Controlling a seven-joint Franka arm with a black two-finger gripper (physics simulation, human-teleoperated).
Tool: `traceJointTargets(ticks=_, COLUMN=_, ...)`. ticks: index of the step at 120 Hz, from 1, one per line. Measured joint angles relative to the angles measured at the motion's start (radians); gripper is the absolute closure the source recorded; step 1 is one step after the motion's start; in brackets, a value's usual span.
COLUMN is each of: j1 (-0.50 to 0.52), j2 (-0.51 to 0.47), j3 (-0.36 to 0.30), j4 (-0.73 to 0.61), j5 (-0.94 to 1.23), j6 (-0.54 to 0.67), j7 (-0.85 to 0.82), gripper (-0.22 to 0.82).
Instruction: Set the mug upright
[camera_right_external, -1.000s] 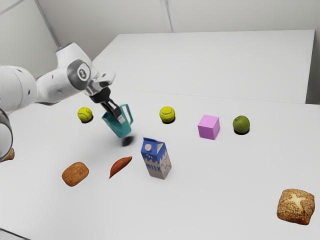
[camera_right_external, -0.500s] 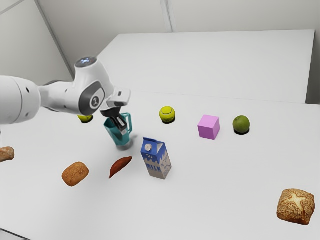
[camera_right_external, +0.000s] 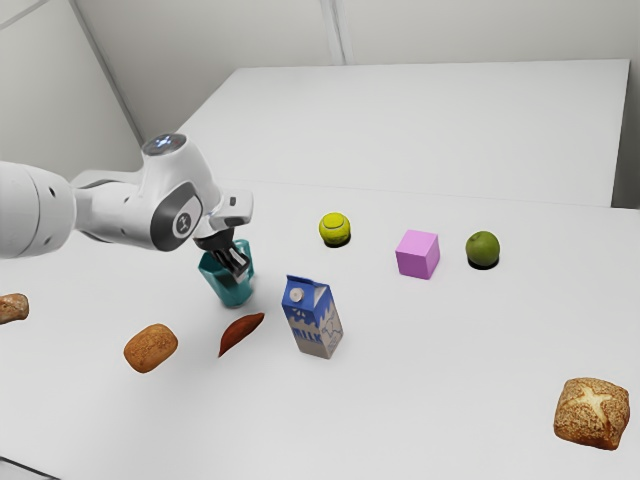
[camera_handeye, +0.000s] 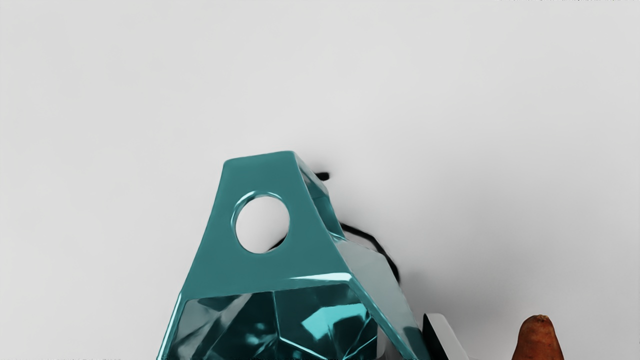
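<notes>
One glossy teal mug, mouth upward, round hole in its handle, wall snug between the gripper's two fingers.

Exterior view now, standing back at the arm's side, looking down across the table to a pale wall along the top, the arm entering from the left. And the wrist view, right up close, riding with the end effector, facing down onto mug and tabletop! Both share the mug and reddish sweet potato, left of centre in the exterior frame.
</notes>
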Motion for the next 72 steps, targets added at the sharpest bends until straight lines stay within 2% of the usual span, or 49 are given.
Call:
traceJointTargets(ticks=16, j1=0.001, j2=0.000, j3=0.000, j4=-0.001, j5=-0.007, j6=0.003, j7=-0.011, gripper=0.55)
traceJointTargets(ticks=43, j1=0.002, j2=-0.012, j3=-0.002, j4=-0.001, j5=-0.008, j6=0.003, j7=-0.025, gripper=0.23)
traceJointTargets(ticks=56, j1=0.001, j2=-0.034, j3=-0.002, j4=-0.001, j5=-0.009, j6=-0.001, j7=-0.031, gripper=0.14)
traceJointTargets(ticks=72, j1=-0.003, j2=-0.084, j3=-0.002, j4=0.001, j5=-0.010, j6=-0.015, j7=-0.039, gripper=0.07)
